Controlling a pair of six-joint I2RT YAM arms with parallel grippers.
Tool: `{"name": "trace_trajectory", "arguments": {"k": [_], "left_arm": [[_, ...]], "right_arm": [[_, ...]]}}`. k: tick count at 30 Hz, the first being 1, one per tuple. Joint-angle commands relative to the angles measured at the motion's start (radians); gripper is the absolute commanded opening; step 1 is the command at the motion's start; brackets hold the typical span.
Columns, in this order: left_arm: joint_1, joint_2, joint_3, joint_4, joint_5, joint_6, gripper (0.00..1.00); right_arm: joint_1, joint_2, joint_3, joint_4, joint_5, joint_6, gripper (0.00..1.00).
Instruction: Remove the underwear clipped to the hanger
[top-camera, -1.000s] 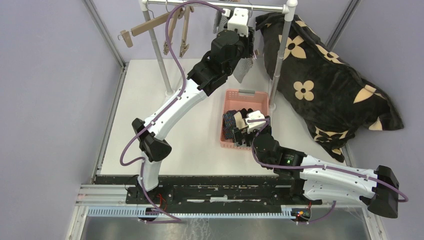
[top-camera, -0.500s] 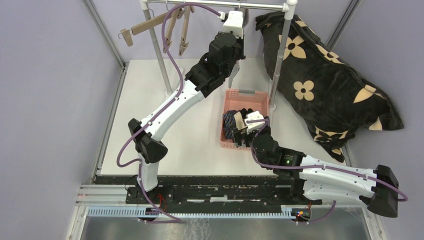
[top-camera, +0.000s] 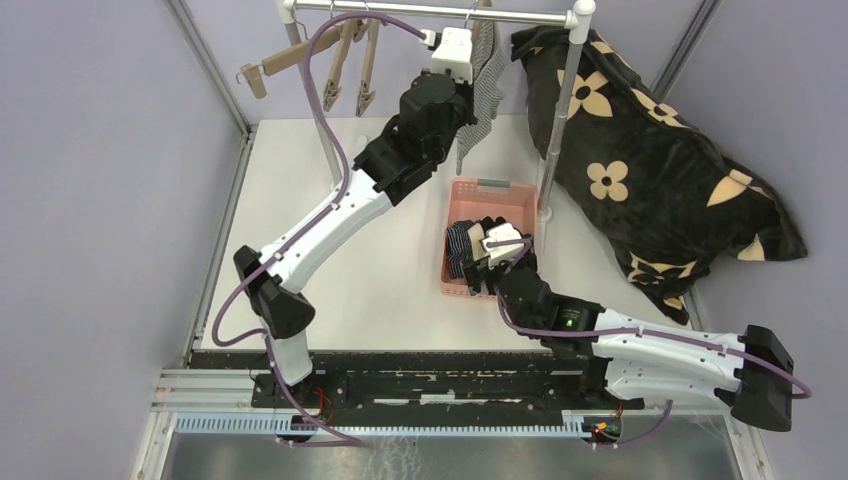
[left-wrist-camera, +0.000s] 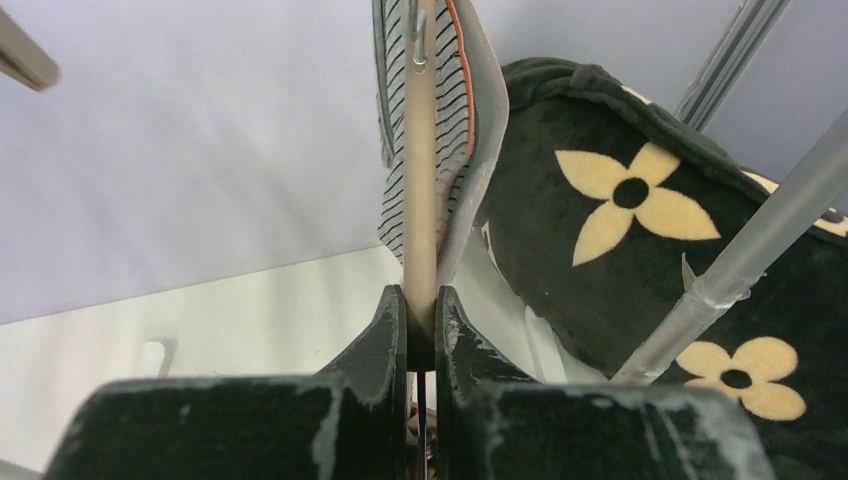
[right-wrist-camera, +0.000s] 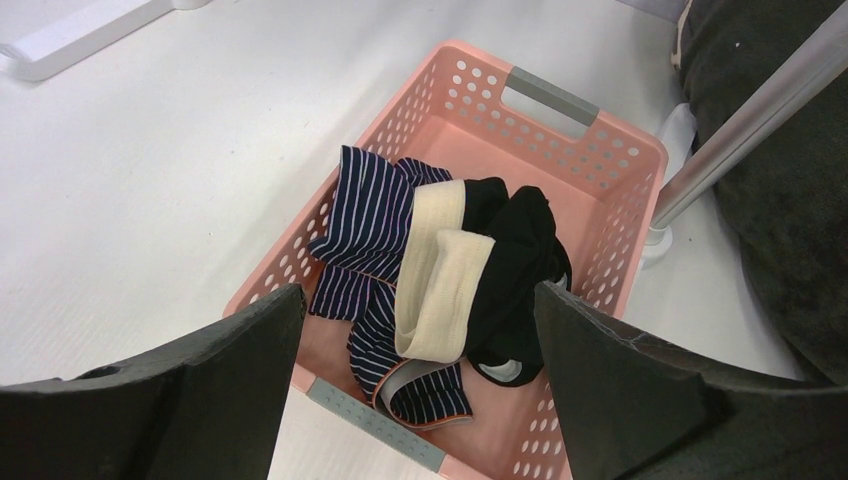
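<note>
The grey-and-white striped underwear (top-camera: 484, 70) hangs clipped to a beige wooden hanger (left-wrist-camera: 421, 190) on the rail. It also shows in the left wrist view (left-wrist-camera: 455, 110). My left gripper (top-camera: 455, 52) is up at the rail, its jaws (left-wrist-camera: 421, 305) shut on the hanger's wooden bar. The navy striped pair (right-wrist-camera: 370, 225) and the black pair with the beige waistband (right-wrist-camera: 515, 260) lie in the pink basket (right-wrist-camera: 600, 140). My right gripper (right-wrist-camera: 417, 300) is open and empty, hovering over the basket's near end (top-camera: 492, 255).
A metal rack rail (top-camera: 400, 9) on two posts (top-camera: 558, 110) spans the back. Empty wooden clip hangers (top-camera: 350, 55) hang at its left. A big black flower-print cushion (top-camera: 640, 160) leans at the right. Pale lilac walls close both sides.
My left gripper has moved left along the rail with the hanger, and the striped underwear now hangs to its right. The right arm has shifted slightly left.
</note>
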Motion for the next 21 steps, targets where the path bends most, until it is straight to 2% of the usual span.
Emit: {"name": "trace_trajectory", "arguments": {"k": [1, 5, 9, 21], "left_arm": [[0.003, -0.137, -0.023, 0.171, -0.02, 0.1, 0.03], [0.004, -0.142, 0.032, 0.111, -0.031, 0.131, 0.03], [0.003, -0.165, 0.021, 0.072, -0.031, 0.144, 0.03], [0.003, -0.343, -0.246, -0.03, -0.092, 0.177, 0.03]], "right_arm": [[0.007, 0.015, 0.003, 0.054, 0.017, -0.009, 0.93], [0.007, 0.024, 0.002, 0.061, 0.014, -0.006, 0.93], [0.007, 0.033, 0.003, 0.064, 0.014, -0.005, 0.93], [0.007, 0.036, 0.08, 0.047, 0.045, -0.056, 0.95]]}}
